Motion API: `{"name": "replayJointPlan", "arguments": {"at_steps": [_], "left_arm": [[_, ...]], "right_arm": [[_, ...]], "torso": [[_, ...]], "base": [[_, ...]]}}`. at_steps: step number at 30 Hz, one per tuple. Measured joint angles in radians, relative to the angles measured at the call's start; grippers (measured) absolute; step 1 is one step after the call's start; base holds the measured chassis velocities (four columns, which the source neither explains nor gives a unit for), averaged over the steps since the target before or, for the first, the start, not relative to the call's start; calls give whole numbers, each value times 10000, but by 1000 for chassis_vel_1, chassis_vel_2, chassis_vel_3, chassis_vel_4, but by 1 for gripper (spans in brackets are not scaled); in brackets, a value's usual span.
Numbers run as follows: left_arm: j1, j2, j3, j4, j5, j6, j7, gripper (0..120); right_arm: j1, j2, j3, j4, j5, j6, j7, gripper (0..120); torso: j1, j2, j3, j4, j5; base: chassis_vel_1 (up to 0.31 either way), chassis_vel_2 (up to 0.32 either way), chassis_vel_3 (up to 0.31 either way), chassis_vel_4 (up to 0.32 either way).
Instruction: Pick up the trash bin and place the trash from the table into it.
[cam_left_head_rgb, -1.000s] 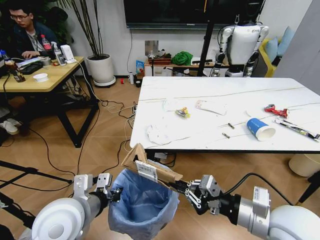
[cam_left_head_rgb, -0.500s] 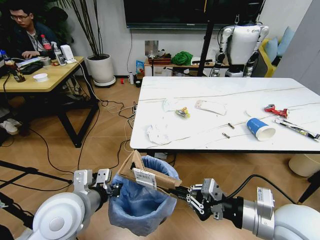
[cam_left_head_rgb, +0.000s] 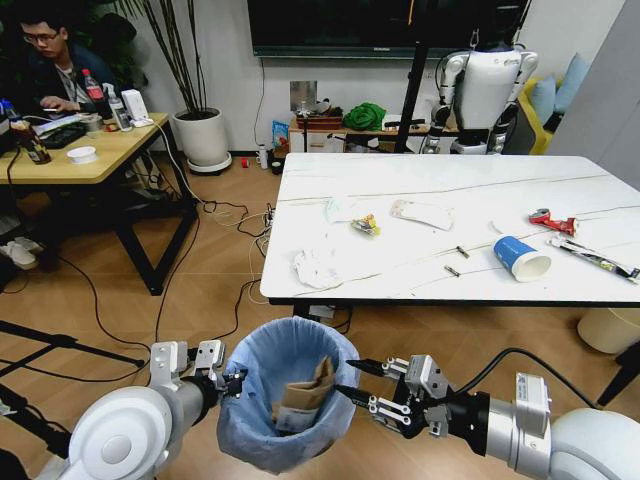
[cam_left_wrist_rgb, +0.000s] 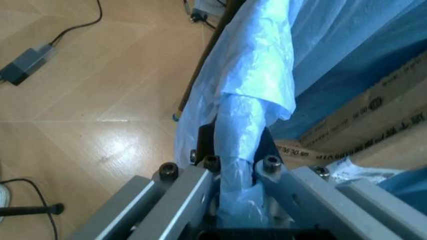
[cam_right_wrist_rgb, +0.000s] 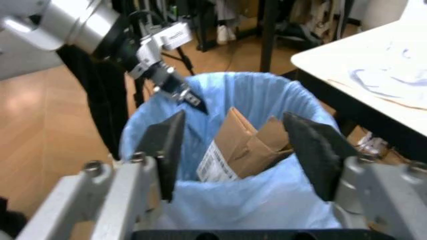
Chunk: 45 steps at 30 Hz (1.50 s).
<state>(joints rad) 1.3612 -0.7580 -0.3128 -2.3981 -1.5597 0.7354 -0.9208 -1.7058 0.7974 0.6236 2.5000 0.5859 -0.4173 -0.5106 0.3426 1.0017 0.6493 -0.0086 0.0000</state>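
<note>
Sitting spread and empty at the trash bin rim's 3 o'clock: right claw. Pinching the rim at 9 o'clock: left claw. Remaining trash lying toward 1 o'clock on the desk, nearer the right arm; cardboard already lying inside.

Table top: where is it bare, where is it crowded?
The table is bare along its far edge and far-left corner. Litter crowds the near half: tissue, mask, paper cup, red wrapper, long packet. A free patch lies between tissue and cup.

No readable text.
The cardboard box in the trash bin, just beside the right end effector, carries a white label with illegible print.
</note>
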Motion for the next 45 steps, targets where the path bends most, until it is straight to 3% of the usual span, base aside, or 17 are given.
{"name": "replayJointPlan", "arguments": {"at_steps": [6, 9, 12, 17, 27, 31, 38, 45], "left_arm": [[264, 24, 70, -128, 187, 0, 0, 0], [452, 28, 177, -242, 394, 0, 0, 0], [563, 54, 221, -296, 560, 0, 0, 0], [773, 170, 264, -466, 857, 0, 48, 0], [790, 322, 349, -498, 1204, 0, 303, 0], [761, 355, 450, -489, 1368, 0, 412, 0], [782, 367, 559, -516, 1638, 0, 573, 0], [854, 318, 631, -584, 1735, 0, 587, 0]], "right_arm": [[507, 332, -11, 0, 963, 62, 1649, 80], [1325, 482, -222, 0, 1899, 112, 3311, 94], [1903, 568, -426, 1, 2376, 117, 4464, 99], [3169, 719, -946, -53, 3035, 117, 6092, 100], [5594, 700, -2319, -1603, 3720, -104, 7163, 100], [6956, 762, -3830, -2475, 4189, -429, 8182, 100], [7766, 958, -4723, -3193, 4554, -882, 8985, 100], [9670, 1342, -6096, -3913, 5771, -1393, 10585, 100]], "torso": [[0, 0, 0, 0, 0], [0, 0, 0, 1, 1], [0, 0, 0, 1, 0], [0, 0, 0, 1, -1], [0, 0, 1, 2, 0], [1, -1, 1, 2, -1], [0, 0, 0, -1, -1], [1, -1, 0, 3, -2]], "base": [[0, 0, 0, 0], [0, 0, 0, 0], [0, 0, 0, 0], [0, 0, 0, 0], [0, 0, 0, 0], [0, 0, 0, 0], [0, 0, 0, 0], [0, 0, 0, 0]]}}
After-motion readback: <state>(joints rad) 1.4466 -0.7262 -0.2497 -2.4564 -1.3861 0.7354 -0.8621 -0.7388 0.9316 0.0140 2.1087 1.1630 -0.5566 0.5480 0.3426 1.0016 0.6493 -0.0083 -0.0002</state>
